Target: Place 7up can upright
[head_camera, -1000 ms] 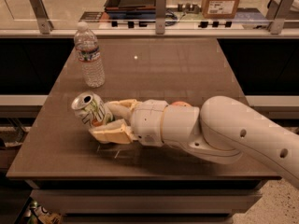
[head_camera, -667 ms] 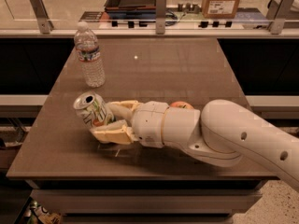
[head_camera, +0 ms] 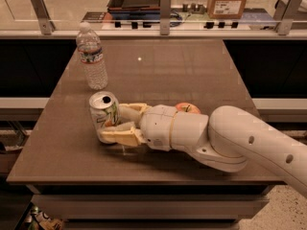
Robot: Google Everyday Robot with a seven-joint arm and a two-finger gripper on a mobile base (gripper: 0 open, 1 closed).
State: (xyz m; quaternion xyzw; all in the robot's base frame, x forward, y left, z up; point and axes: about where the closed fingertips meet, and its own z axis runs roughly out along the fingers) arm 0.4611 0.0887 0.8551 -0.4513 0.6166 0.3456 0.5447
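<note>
Holding the can is our gripper, low over the front left part of the surface. Its two fingers pinch the can from the sides, on the lower half of its body. The can stands almost straight, top up, leaning a little. Its bottom is on the surface or just over it; we cannot tell which.

We think the can is light, and maybe empty, since we see a dark hole in its top. Its wall is thin metal. It is stiff enough to hold, but a hard squeeze would dent it. The skin is smooth and can slip, so we want a soft, even pinch. The best place to hold is the round side, near the middle, not the rim. A can this light tips with a small bump, so the fingers should spread wide and pull straight back when we let go.

A bottle stands well apart, further back on the left. A small red and yellow thing, maybe an apple, peeks out behind the arm.
</note>
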